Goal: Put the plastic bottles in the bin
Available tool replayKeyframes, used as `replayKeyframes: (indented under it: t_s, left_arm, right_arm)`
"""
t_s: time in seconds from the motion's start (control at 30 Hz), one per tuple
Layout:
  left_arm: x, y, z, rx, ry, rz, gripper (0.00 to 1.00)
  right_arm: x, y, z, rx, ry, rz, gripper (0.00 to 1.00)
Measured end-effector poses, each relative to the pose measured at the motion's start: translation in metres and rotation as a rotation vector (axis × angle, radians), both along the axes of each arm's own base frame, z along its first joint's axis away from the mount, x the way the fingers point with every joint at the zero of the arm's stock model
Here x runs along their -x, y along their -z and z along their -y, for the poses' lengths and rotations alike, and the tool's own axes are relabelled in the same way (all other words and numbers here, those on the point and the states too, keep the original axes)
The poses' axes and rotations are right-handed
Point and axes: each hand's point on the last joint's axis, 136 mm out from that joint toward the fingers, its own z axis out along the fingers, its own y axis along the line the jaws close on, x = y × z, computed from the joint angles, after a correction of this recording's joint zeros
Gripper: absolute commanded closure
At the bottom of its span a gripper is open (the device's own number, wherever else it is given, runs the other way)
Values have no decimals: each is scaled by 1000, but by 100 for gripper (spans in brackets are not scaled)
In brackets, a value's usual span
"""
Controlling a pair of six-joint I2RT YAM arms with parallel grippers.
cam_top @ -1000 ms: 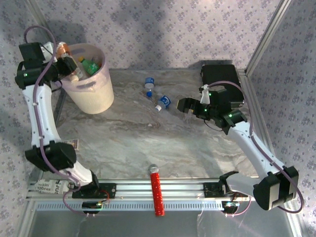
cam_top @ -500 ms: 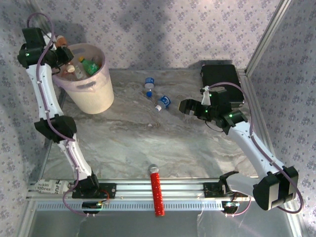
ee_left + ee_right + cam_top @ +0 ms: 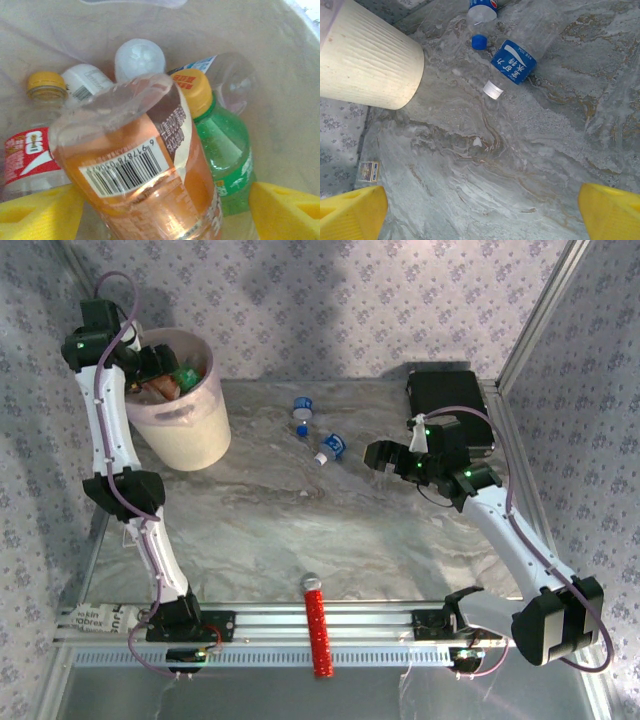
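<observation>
The bin (image 3: 185, 425) stands at the table's back left, pale pink and cream. My left gripper (image 3: 160, 375) hangs over its mouth, open. A brownish-orange bottle (image 3: 145, 170) lies between the yellow fingers (image 3: 35, 212), with a gap on its right side. Below it in the bin (image 3: 280, 100) lie a green bottle (image 3: 227, 150), a red-labelled one (image 3: 27, 155) and several others. Two clear plastic bottles lie on the table, one blue-capped (image 3: 301, 415) (image 3: 481, 17) and one white-capped (image 3: 330, 447) (image 3: 512, 62). My right gripper (image 3: 378, 455) (image 3: 480, 210) hovers open just right of them, holding nothing.
A flat black case (image 3: 445, 390) sits at the back right behind my right arm. A red ribbed cylinder (image 3: 317, 625) lies at the near edge between the arm bases. A small card (image 3: 369, 171) lies on the table at its left edge, near the bin's side (image 3: 365, 60).
My left gripper has swung from the bin's left rim to over its mouth and opened, letting go of the brownish-orange bottle. The right arm has not moved.
</observation>
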Motion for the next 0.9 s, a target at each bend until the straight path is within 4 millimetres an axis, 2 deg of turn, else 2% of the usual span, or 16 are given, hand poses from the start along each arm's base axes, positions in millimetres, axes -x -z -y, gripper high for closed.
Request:
replayKeyframes:
  t_s: [0.13,0.37,0.63,0.77,0.9]
  left_arm:
    - [2,-2,-4,-23,-16,1,20]
    - [11,-7,-18,-106,-50,-13,41]
    - [16,-4,-29,-158,-78,-38,40]
    - [15,8,-35,-159,-84,-69,40]
    - [14,19,-39,-158,-92,-60,32]
  right_arm:
    - [0,1,0,0,0,-1,1]
    - [-2,9,-2,25,5,-17,1]
    - [3,17,-15,57,-20,-27,1]
    - [2,23,-18,73,-23,-39,1]
    - [-4,33,-23,107,-15,-59,1]
